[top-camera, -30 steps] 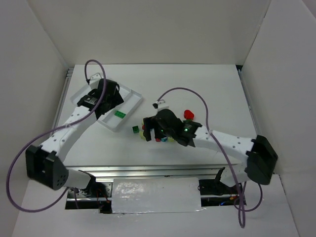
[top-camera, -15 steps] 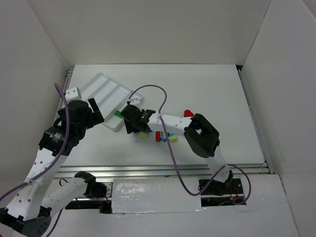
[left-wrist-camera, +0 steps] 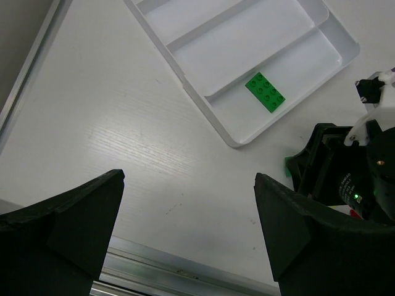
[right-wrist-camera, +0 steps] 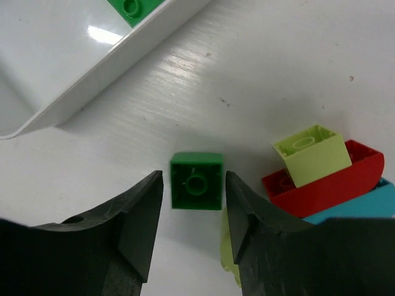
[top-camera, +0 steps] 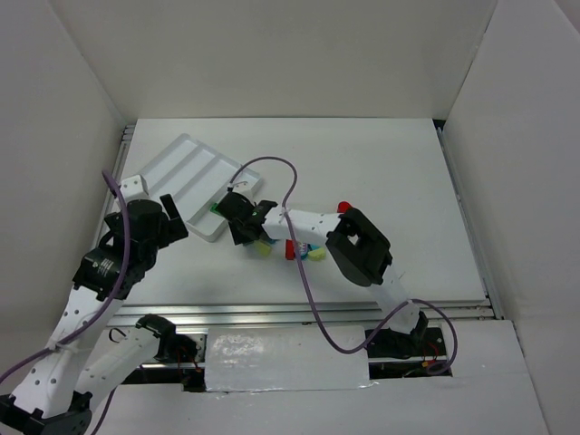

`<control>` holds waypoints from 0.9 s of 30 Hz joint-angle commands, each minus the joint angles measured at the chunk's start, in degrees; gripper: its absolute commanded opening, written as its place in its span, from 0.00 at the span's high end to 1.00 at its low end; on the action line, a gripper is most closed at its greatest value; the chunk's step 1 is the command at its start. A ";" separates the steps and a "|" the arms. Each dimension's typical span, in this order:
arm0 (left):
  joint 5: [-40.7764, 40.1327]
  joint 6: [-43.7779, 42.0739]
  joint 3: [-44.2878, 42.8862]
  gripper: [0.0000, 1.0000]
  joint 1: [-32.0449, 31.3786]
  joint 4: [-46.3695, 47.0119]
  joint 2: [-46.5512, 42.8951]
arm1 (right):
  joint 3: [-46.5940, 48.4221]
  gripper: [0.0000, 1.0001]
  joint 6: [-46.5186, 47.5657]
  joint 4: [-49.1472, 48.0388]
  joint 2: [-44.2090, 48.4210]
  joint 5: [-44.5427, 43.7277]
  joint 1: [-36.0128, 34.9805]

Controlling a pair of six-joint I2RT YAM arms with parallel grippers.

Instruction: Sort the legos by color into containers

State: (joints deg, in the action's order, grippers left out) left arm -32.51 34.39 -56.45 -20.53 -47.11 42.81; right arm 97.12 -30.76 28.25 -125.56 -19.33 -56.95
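Right gripper (right-wrist-camera: 194, 185) astride green brick (right-wrist-camera: 197, 190); tray (right-wrist-camera: 92, 80) edge near (brick pile (right-wrist-camera: 345, 176) beside)

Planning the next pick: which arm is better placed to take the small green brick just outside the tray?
Right. The right hand straddles the green brick, one finger each side; the left hand hangs open, apart from it.

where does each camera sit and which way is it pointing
Top external: fixed above and behind the arm bases, facing down on the table; both arms show, left end effector and right end effector included.
Left wrist: rides the left arm, raised, facing down at the near corner of the tray; its own fingers frame the bottom.
Right wrist: low over the table, facing down at a green square brick between its own fingers.
Shared: both wrist views catch the flat green brick lying in the tray.
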 commanded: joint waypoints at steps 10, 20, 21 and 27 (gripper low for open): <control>1.22 -2.49 0.20 0.01 0.23 3.26 -0.09 | 3.43 0.47 -0.17 2.07 -2.76 -1.06 0.52; 1.49 -2.58 0.20 0.01 0.23 3.52 0.17 | -1.14 0.88 0.97 -5.46 7.33 5.17 0.08; 1.49 -2.58 0.20 0.00 0.32 3.52 0.26 | -1.23 0.87 1.32 -6.62 9.00 5.62 0.08; 2.28 -2.84 0.37 0.01 0.41 3.87 0.61 | 10.17 0.87 2.64 -4.70 3.23 5.10 0.43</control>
State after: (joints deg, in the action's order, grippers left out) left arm -30.96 32.95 -56.18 -20.53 -45.32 43.13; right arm 101.12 -29.50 25.85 -121.56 -14.09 -56.73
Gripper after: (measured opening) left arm 0.994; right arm 0.431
